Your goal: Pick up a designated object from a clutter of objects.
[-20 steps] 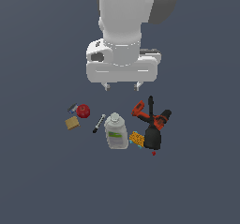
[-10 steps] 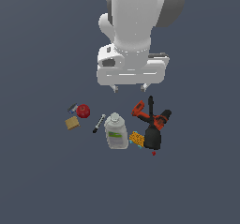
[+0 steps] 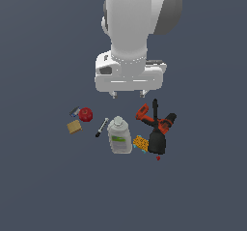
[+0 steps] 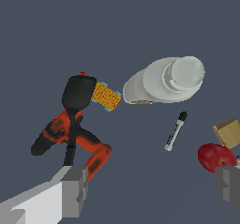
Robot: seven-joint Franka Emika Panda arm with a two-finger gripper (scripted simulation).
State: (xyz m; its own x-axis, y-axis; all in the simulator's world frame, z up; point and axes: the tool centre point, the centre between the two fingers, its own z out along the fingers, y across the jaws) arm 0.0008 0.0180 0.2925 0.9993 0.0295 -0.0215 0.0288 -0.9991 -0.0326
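A: Clutter on the dark grey surface (image 3: 43,186), read from the exterior view's left: a small dark disc (image 3: 74,111); a tan square block (image 3: 74,126) just below it; the small glossy red apple-like ball (image 3: 86,114) just beside both.

B: Then?

A: A thin black-and-white marker (image 3: 101,127) lying slantwise, apart from the ball; a white plastic bottle with a green label (image 3: 119,136) on its side; a yellow-orange textured piece (image 3: 140,142) between the bottle and the orange-red and black power drill (image 3: 157,126), close against the black head of a spatula that lies across the drill.

B: And the hand?

A: The white hand (image 3: 129,94) hangs above the pile, over the gap between bottle and drill; its fingers are spread and grip nothing; in the wrist view one grey fingertip (image 4: 75,191) shows near the drill and the other beside the red ball.

B: So the ball?

A: Resting on the surface, well to the exterior view's left of the hand, untouched.
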